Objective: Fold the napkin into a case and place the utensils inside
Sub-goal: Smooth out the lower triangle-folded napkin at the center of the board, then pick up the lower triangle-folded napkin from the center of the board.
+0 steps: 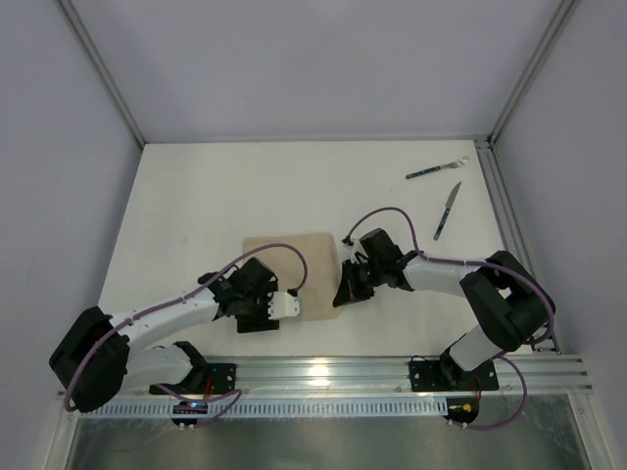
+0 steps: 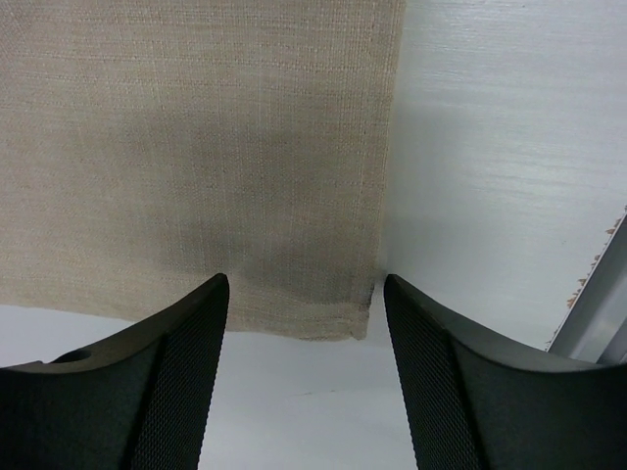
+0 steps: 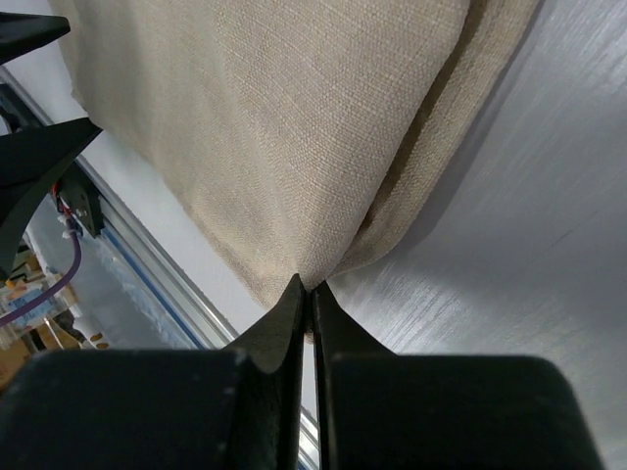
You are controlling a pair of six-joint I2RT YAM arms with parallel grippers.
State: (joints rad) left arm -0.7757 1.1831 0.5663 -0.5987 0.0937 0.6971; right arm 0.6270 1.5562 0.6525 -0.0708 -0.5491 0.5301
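The beige napkin (image 1: 306, 259) lies on the white table between my two arms. My right gripper (image 1: 348, 291) is shut on its near right corner, and the cloth bunches and lifts from the pinch (image 3: 310, 286) in the right wrist view. My left gripper (image 1: 277, 307) is open at the napkin's near edge. In the left wrist view a flat corner of the napkin (image 2: 196, 147) lies just ahead, between the open fingertips (image 2: 216, 294), untouched. The fork (image 1: 438, 169) and the knife (image 1: 448, 211), both green-handled, lie at the far right, apart from both grippers. No folded case shows.
A metal rail (image 1: 392, 374) runs along the near table edge, close behind both grippers. Frame posts (image 1: 509, 108) stand at the back corners. The right table edge runs just beyond the utensils.
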